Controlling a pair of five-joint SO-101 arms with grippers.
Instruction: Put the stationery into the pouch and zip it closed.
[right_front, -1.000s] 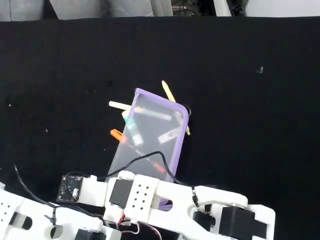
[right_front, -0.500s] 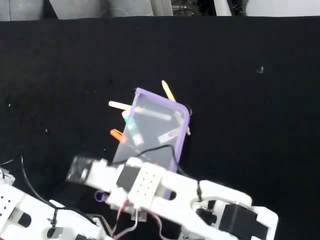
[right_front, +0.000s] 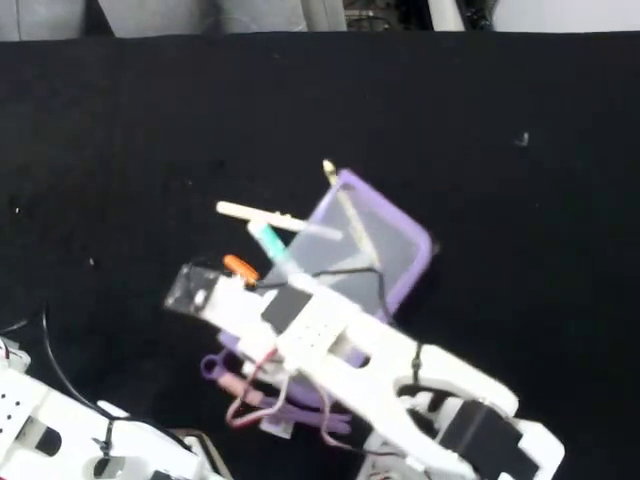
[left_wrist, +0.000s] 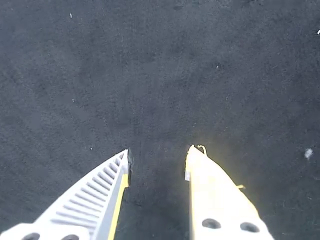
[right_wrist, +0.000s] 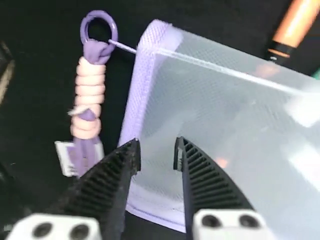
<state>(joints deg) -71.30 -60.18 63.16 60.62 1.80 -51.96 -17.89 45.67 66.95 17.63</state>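
The pouch has swung round since a moment ago. Its far end now points right, and the right arm has pushed further up the table, lying across the pouch's near end. Pens poke out at its left side. We see the right gripper with jaws slightly parted, tips over the pouch's purple edge, grasping nothing. The left gripper is spread above the table, holding nothing.

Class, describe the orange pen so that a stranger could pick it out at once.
On the black table, find the purple-edged mesh pouch. At its edge, beside a teal pen, lies the orange pen. It alone is orange; its neighbours are teal, cream or yellow.
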